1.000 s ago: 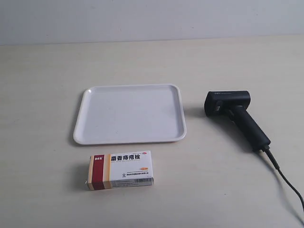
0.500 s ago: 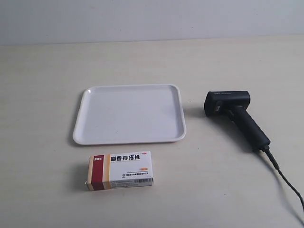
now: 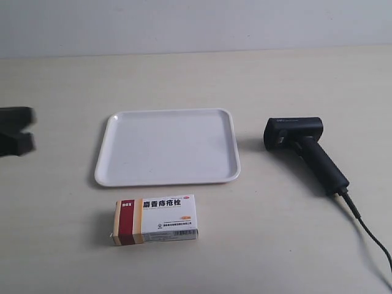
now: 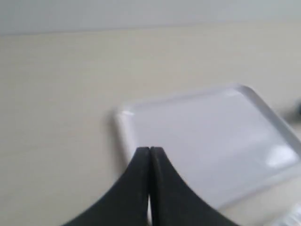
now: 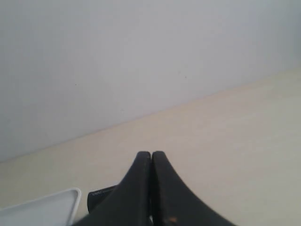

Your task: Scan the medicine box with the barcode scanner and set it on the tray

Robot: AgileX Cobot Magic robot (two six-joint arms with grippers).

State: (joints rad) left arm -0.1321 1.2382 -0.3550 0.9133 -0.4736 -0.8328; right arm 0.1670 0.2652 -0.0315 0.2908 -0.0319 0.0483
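Note:
The medicine box [image 3: 155,219] lies flat on the table just in front of the white tray [image 3: 166,147], which holds nothing. The black barcode scanner [image 3: 304,150] lies on its side to the right of the tray, its cable [image 3: 367,233] trailing to the frame's corner. My left gripper [image 4: 150,149] is shut and empty, above the table beside the tray's edge [image 4: 123,127]. It shows as a blurred dark shape [image 3: 24,128] at the exterior view's left edge. My right gripper [image 5: 151,153] is shut and empty, with the scanner's head [image 5: 101,197] and a tray corner [image 5: 47,209] below it.
The pale wooden table [image 3: 61,245] runs back to a plain white wall [image 3: 196,24]. Nothing else stands on the table in these views.
The left gripper has come into the exterior view at its left edge. The box, tray and scanner have not moved.

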